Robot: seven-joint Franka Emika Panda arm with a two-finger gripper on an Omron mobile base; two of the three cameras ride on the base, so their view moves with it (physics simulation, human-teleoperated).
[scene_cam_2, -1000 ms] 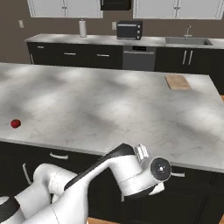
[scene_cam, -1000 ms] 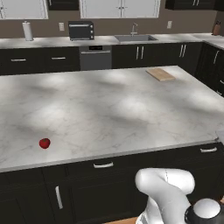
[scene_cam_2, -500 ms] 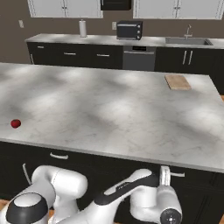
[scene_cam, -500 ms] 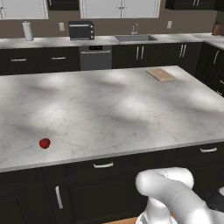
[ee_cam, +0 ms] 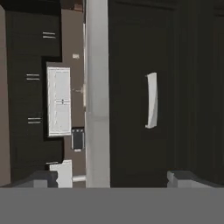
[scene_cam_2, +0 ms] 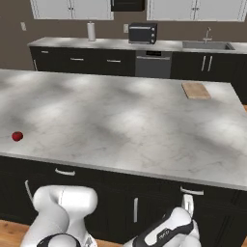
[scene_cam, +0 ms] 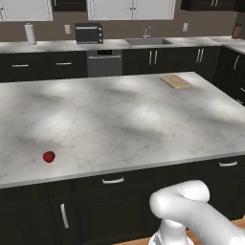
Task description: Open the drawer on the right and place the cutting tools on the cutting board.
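Below the worktop (scene_cam_2: 144,125) edge, the arm has swung down from its raised pose of a second ago, and the hand (ee_cam: 111,175) is now pointing, rolled sideways, at the drawer (ee_cam: 148,52) front, fingertips (ee_cam: 181,178) spread wide and gripping nothing. Its silver handle (ee_cam: 151,100) is sitting just ahead between them, not yet touched, so opening is probably imminent. Beyond, at the worktop's far right corner, the cutting board (scene_cam_2: 196,90) is waiting bare.
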